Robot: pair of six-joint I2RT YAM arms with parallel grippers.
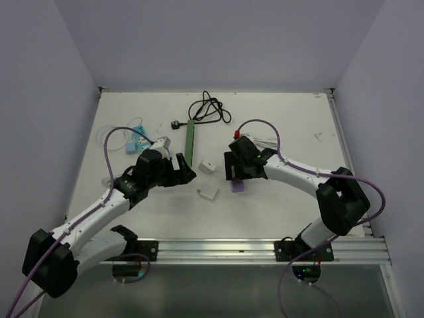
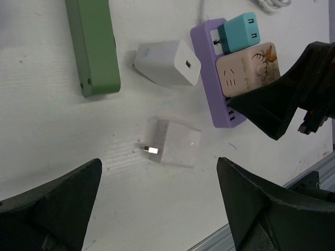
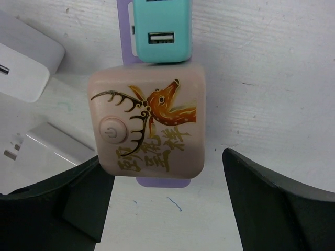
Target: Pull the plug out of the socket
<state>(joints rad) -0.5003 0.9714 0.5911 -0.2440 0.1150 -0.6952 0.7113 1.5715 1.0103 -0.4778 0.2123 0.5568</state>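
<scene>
A purple socket strip [image 2: 206, 78] lies on the white table. A teal USB plug [image 2: 238, 32] and a pink cube plug with a deer picture [image 2: 248, 68] sit in it. In the right wrist view the pink plug [image 3: 149, 120] fills the middle, the teal plug [image 3: 159, 29] lies beyond it, and the strip's end [image 3: 162, 182] shows below. My right gripper [image 3: 162, 204] is open, its jaws either side of the pink plug's near end, the left one close against it. My left gripper [image 2: 159, 204] is open and empty over bare table.
Two loose white chargers lie left of the strip, one [image 2: 167, 63] by the strip and one [image 2: 175, 142] in front of my left gripper. A green bar [image 2: 94, 44] lies further left. A black cable [image 1: 209, 109] lies at the back, a metal rail [image 1: 265, 248] at the near edge.
</scene>
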